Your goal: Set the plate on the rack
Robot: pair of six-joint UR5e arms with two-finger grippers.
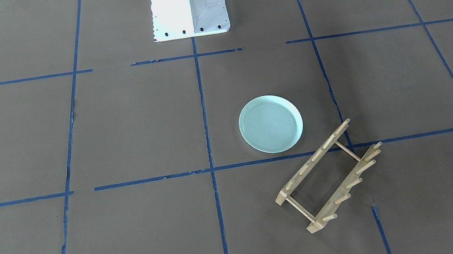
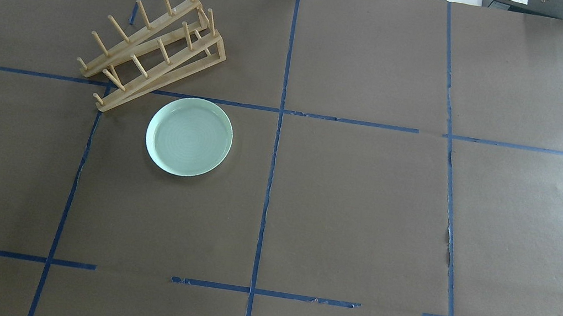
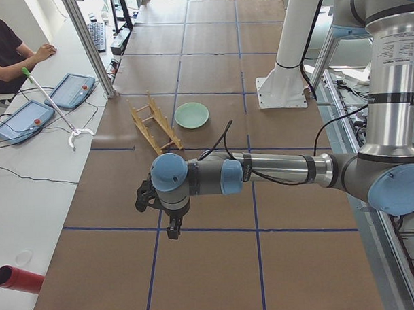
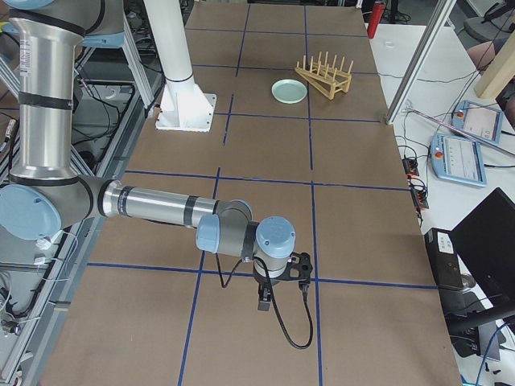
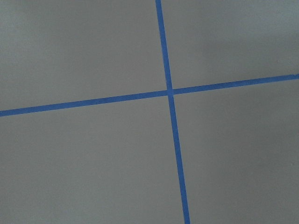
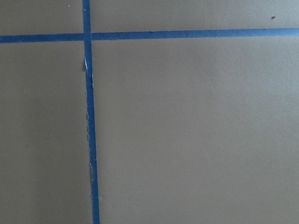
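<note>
The pale mint-green plate [image 1: 271, 124] lies flat on the brown table, also in the overhead view [image 2: 189, 136]. The light-wood rack [image 1: 329, 177] stands right beside it, on the side away from the robot, pegs up [image 2: 152, 52]; I cannot tell if they touch. Both show small in the side views: the plate [image 3: 191, 115] [image 4: 289, 91] and the rack [image 3: 153, 123] [image 4: 324, 75]. My left gripper [image 3: 174, 231] hangs over the table's left end, far from the plate. My right gripper [image 4: 263, 301] hangs over the right end. I cannot tell if either is open or shut.
Blue tape lines [image 2: 278, 124] grid the brown paper. The robot's white base [image 1: 189, 7] stands at the table's near edge. A side bench holds teach pendants [image 3: 69, 90], a grabber stick [image 3: 52, 106] and a red cylinder [image 3: 17, 278]. An operator [image 3: 6, 46] sits there.
</note>
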